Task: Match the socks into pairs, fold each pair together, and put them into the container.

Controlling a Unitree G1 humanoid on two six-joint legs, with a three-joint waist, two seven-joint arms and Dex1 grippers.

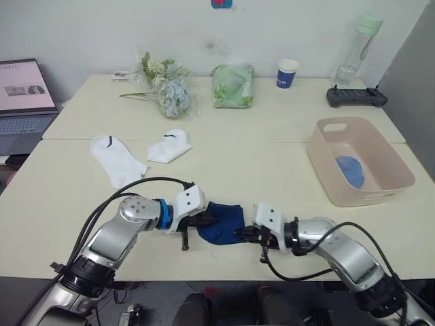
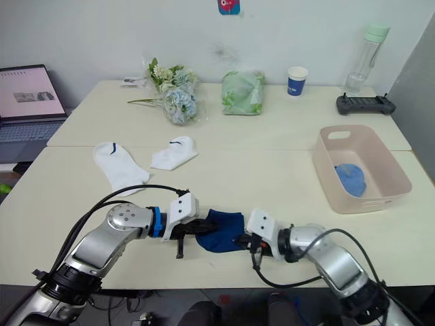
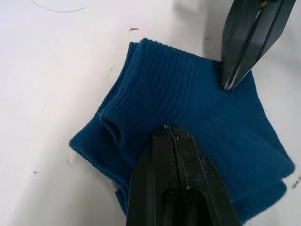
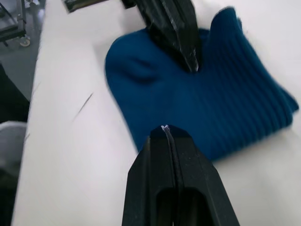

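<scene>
Left claw: fingers together, tip pressed on the navy socks from the robot's left. Can't confirm any fabric between the fingers, so it reads as pinning, not gripping.

Right claw: fingers also together, tip at the right edge of the same bundle, touching or just short of it. No clear pinch there either.

Navy socks lie at the near edge of the tabletop, between the two claws. The left wrist view shows two ribbed cuffs stacked and layered edges, so it looks like both navy socks laid together, partly folded. The fold is loose and not yet tidy.

Farther out on the left: two white socks and, flat, near each other but apart. Unpaired, unfolded.

Container sits at the right side, well apart from the claws. A light blue bundle is inside on the bottom. Likely the light blue pair, done.

Progress estimate:
- light blue: in container, complete
- navy: matched, fold in hand, then carry to container
- white: untouched, needs full cycle

Roughly a third done, second pair midway.

Back of the tabletop: flowers, green bag, paper cup, bottle, controller. Not relevant.
</scene>
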